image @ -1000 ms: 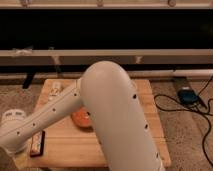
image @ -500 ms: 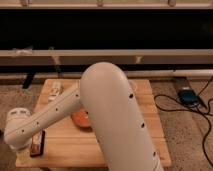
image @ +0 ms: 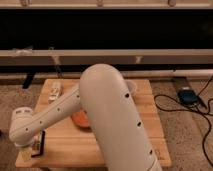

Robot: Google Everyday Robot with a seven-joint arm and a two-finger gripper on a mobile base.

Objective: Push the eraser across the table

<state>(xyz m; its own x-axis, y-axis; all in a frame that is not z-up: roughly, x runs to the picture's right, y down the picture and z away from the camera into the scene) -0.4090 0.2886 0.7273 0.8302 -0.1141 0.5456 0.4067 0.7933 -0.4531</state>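
Near-left corner of table: gripper (image: 31, 148) is low over the planks here, under the white wrist, with the eraser (image: 42, 144) just beside it on the inward side
Gripper state: whether it is apart or closed does not show, as the wrist covers it
Eraser: dark bar lying roughly front to back, close to the table's left edge and its front edge; I cannot tell whether the gripper touches it
Table (image: 145, 100): light plank top, with the big arm (image: 107, 107) across its middle
Open room: bare planks run from the eraser toward the arm along the front edge; the right side of the top is bare as well, except for a clear round container at the back
Bowl (image: 80, 120): orange, mid-table, half hidden behind the arm, well apart from the eraser
Far-left corner: a whitish thing (image: 56, 91) sits near the back edge
Floor at right: dark box (image: 187, 95) with cables (image: 200, 112), clear of the table
Change from half a second ago: the wrist has come a little further in over the corner, and the eraser has not moved
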